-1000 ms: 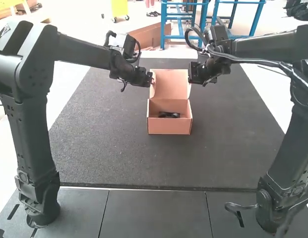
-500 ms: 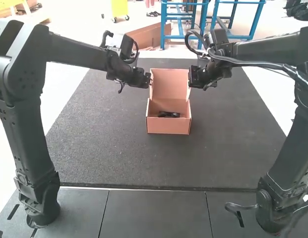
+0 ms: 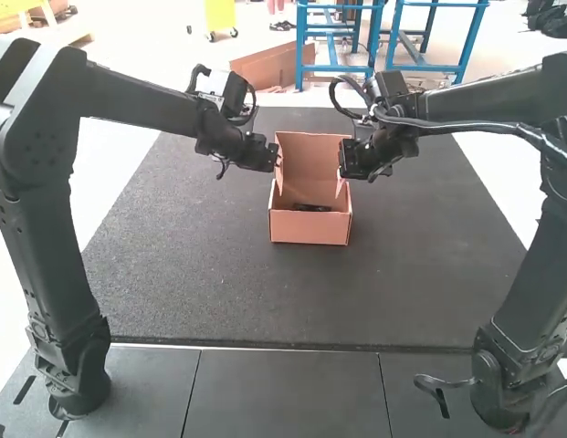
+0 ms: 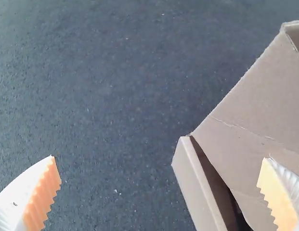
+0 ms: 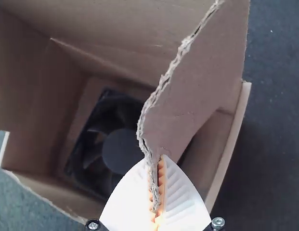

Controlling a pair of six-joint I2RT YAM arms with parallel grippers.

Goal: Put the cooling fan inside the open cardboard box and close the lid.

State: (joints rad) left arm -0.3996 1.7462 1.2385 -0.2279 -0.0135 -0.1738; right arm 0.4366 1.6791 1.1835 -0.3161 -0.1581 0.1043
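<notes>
The brown cardboard box (image 3: pixel 309 228) stands mid-mat with its lid (image 3: pixel 309 160) raised and tilted forward over the opening. The black cooling fan (image 3: pixel 309 207) lies flat on the box floor (image 5: pixel 115 149). My right gripper (image 3: pixel 345 166) is at the lid's right side, shut on the lid's torn side flap (image 5: pixel 197 96), with its pads (image 5: pixel 161 192) pinching the flap's edge. My left gripper (image 3: pixel 272 157) hangs at the lid's left edge, open wide. Its fingers (image 4: pixel 38 197) straddle the box's left corner (image 4: pixel 188 163) without touching it.
A black rubber mat (image 3: pixel 173 255) covers the table around the box, with bare mat on every side. Dark panels (image 3: pixel 283 392) run along the near edge between the two arm bases.
The lid has swung forward from leaning back to tilting over the opening. The right gripper came in and down with the flap, and the left gripper barely moved, staying open at the lid's left edge.
</notes>
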